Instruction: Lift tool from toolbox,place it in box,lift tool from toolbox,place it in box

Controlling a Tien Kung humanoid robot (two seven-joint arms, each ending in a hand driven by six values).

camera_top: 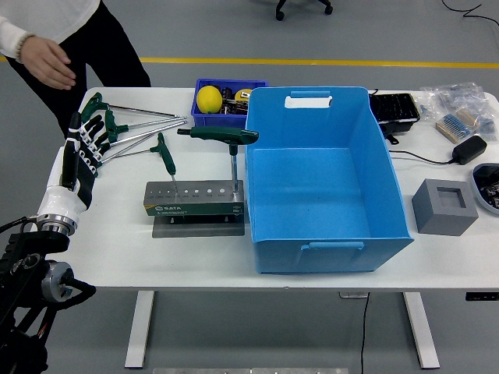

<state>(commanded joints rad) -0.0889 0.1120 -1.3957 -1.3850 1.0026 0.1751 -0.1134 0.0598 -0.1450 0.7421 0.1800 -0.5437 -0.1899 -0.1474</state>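
Two T-handled tools (204, 156) stood upright in the rack (195, 199) at centre frame, beside the empty blue box (327, 187). At left, the left hand (84, 152) hovered, fingers spread, holding nothing, seemingly ready to reach for one.

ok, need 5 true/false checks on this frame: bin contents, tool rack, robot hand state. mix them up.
1. The big blue bin is empty. True.
2. Two T-handle tools stand in the tool rack. True.
3. The left robot hand grips a T-handle tool. False: its fingers are spread and hold nothing.
4. The yellow ball lies in the big blue bin. False: it sits in the small blue tray behind the rack.
5. The grey block sits left of the rack. False: it is right of the big bin.
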